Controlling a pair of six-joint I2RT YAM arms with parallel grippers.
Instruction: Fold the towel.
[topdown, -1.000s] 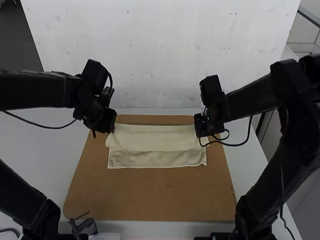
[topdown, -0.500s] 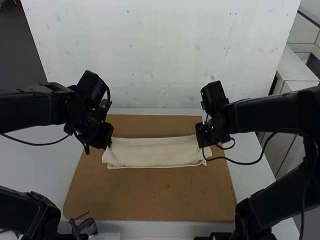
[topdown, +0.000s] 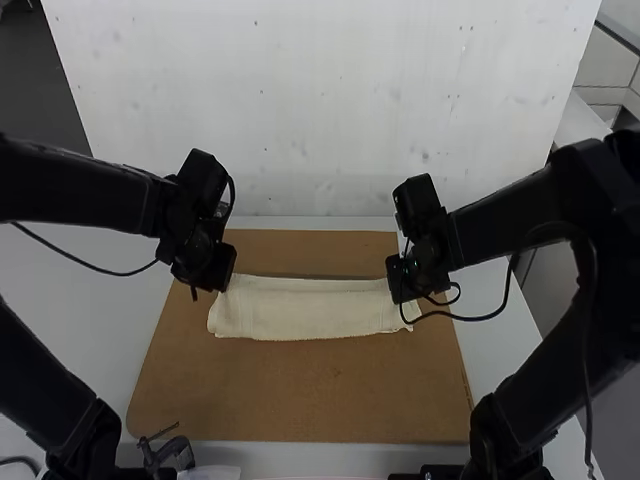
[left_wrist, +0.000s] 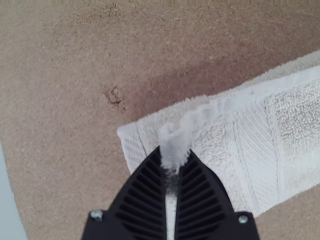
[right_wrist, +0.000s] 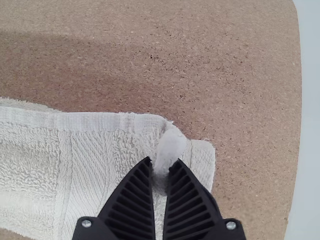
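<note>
Towel (topdown: 310, 312): I see it pale and looped, with smoother woven bands near both ends.
Fold: it makes one long strip, layer upon layer.
Board (topdown: 300, 395): the strip lies across it.
Left end: my left gripper (topdown: 217, 284) pinches the top layer.
Right end: my right gripper (topdown: 401, 296) pinches likewise; the under layer comes out beside.

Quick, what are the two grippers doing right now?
Left gripper: closed, pinching the towel near one corner.
Right gripper: closed, pinching the towel near another corner.
</note>
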